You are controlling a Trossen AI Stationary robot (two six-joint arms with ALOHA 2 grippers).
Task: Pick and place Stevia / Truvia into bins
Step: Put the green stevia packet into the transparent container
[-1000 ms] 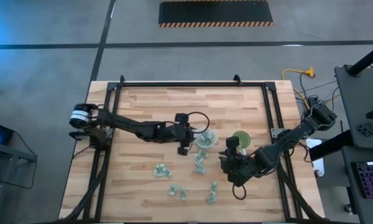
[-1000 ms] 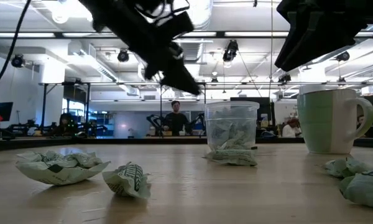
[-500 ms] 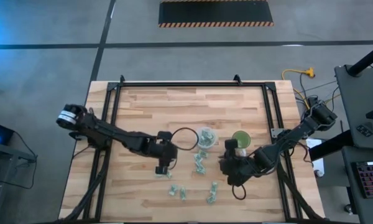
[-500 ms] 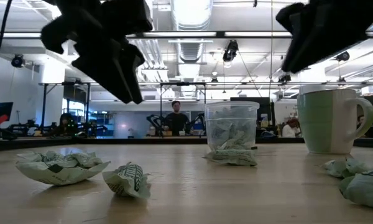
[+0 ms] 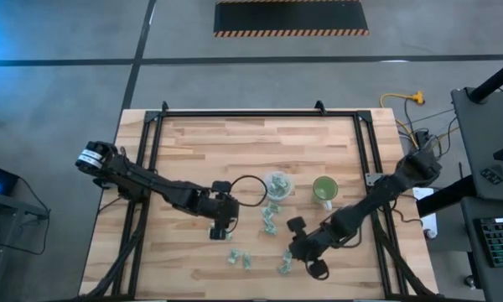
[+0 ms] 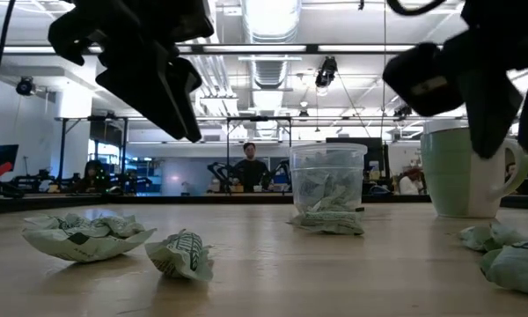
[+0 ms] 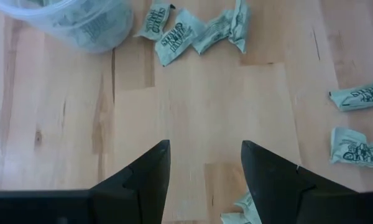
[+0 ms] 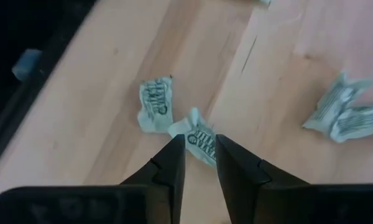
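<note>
Many crumpled paper sachets (image 5: 269, 220) on wood-grain table (image 5: 193, 151); left tool (image 7: 204, 165) spread, empty | right tool (image 8: 195, 158) narrowly parted

Bright overhead light, wrist blur (slight)

On your table (image 5: 193, 143), the clear cup (image 5: 277, 184) stands near the middle with the mug (image 5: 324, 189) just to its right. Sachets (image 6: 327, 189) lie inside the clear cup. More sachets (image 5: 271, 220) are scattered on the wood in front of both cups, toward the near edge. The left gripper (image 5: 220, 226) hangs to the left of the clear cup, above loose sachets. The right gripper (image 5: 295, 250) hangs in front of the mug, over a sachet pair (image 8: 174, 124) near the table's front edge.
</note>
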